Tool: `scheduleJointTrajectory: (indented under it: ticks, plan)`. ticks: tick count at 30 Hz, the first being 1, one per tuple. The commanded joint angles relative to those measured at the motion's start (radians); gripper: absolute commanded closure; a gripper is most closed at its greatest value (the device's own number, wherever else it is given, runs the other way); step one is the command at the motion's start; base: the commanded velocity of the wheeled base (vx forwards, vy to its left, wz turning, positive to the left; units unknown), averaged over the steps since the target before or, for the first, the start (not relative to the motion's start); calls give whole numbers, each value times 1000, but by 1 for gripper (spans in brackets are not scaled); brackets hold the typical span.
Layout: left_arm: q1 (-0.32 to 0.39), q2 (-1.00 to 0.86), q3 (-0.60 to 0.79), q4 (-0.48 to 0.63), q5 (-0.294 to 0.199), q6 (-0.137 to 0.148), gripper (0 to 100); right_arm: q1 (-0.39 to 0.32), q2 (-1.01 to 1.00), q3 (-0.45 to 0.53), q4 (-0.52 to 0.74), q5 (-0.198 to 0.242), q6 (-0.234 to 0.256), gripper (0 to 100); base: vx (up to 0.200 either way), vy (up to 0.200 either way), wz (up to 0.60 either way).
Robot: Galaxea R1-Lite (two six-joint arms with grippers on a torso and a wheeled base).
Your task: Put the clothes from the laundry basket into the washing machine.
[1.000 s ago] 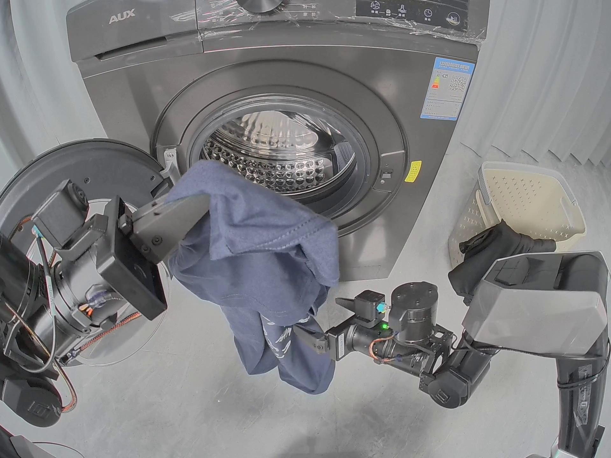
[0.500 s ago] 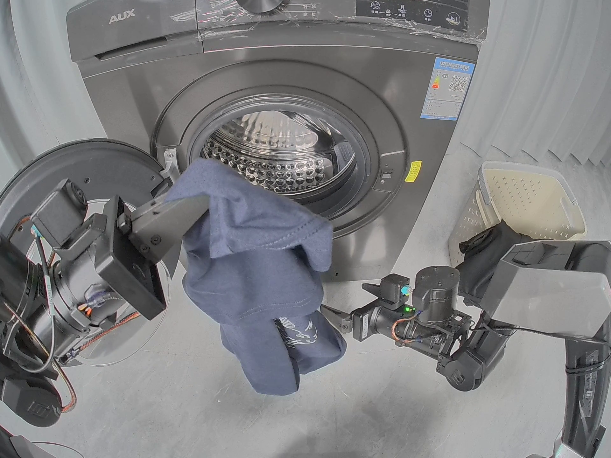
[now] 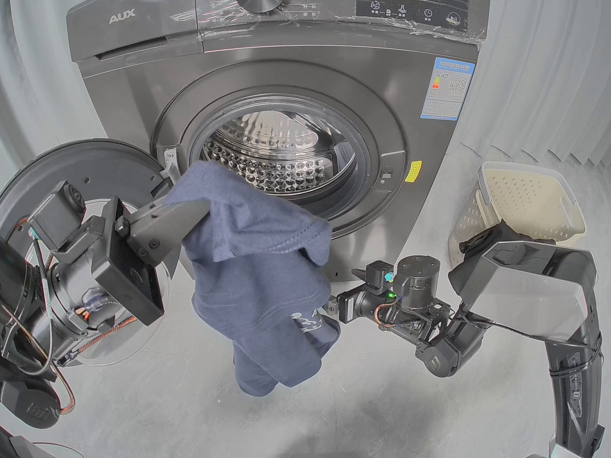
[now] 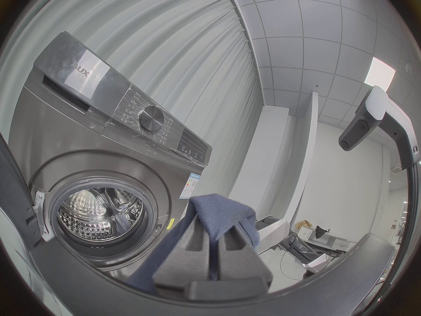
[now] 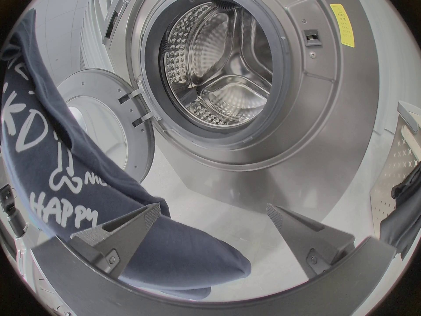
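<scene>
Head view puts our left gripper (image 3: 194, 211) in front of the open door (image 3: 95, 166), near the lower rim of the washer's (image 3: 407, 97) mouth. Its fingers are clamped on a fold of the navy shirt (image 3: 261, 268), which drapes from them and hangs free above the floor, just outside the drum (image 3: 280, 147). Our right gripper (image 5: 211, 209) sits lower, beside the shirt's hanging tail, fingers spread wide with nothing pinched between them (the hem lies against one finger, no more).

We judge the task barely begun: the drum looks bare as far as we can see, so nothing is loaded yet. What is left is to carry the shirt through the mouth and let go. Then comes the dark garment (image 3: 484, 243) slung over the rim of the basket (image 3: 528, 201), right of the washer. Whether more lies deeper in the basket we cannot tell.
</scene>
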State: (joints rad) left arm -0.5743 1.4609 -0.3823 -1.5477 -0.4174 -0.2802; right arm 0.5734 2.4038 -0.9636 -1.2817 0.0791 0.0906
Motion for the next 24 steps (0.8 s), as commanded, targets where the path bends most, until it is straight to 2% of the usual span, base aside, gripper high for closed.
scheduleJointTrajectory:
  ticks: [1,8,16,24]
  plan:
    - [-1,-2,3,0,0,-1,100,6,29,-50,1,-4,0,0,0,0,0]
    - [5,3,3,0,0,-1,100,59,0,-10,-15,-4,4,0,0,0,0]
    - [7,4,2,0,0,-2,100,169,-57,82,-28,-4,17,0,0,0,0]
    - [14,-1,2,0,0,-4,100,151,-57,82,-28,-6,24,0,0,0,0]
